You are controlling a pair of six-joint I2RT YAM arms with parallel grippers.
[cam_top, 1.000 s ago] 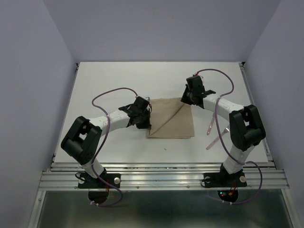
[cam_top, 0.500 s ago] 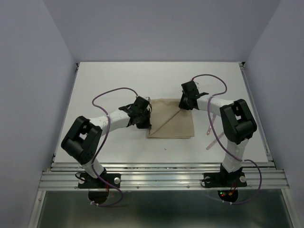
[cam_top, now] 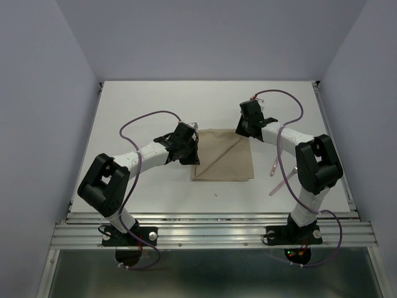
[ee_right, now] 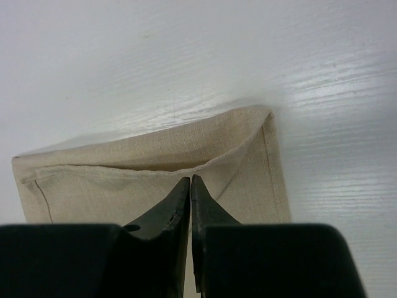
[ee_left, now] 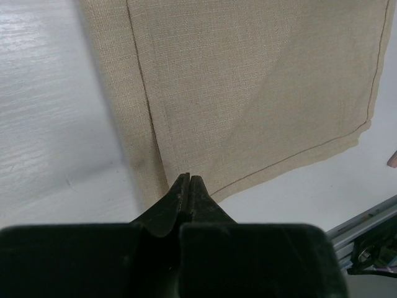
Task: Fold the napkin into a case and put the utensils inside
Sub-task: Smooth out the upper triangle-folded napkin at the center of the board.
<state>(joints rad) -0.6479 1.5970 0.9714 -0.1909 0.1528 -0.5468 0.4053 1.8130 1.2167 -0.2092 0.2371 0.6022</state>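
- The napkin lies flat in the middle of the white worktop, folded to a rough square with a diagonal crease running from its far right corner towards its near left corner
- Its outline and place match the earlier frames; nothing about the cloth has shifted
- The left gripper has its fingers pressed together, tips at the napkin's left edge beside the stitched hem; whether any cloth is caught between them cannot be told
- Compared with a second ago, the left gripper sits slightly farther up the napkin's left edge, and the left arm leans a little more outward
- The right gripper has its fingers together but for a hairline slit, tips at the edge of the upper layer near the far right corner; the hem bends in towards the tips, but a pinch on the cloth cannot be confirmed
- Half a second ago the right arm was swung slightly inward, with the gripper already at the napkin's far right corner; now the elbow is back out to the right and the gripper is still over the far corner
- The utensils lie on the worktop right of the napkin, partly hidden behind the right arm, pink handles showing, in the same spot as before
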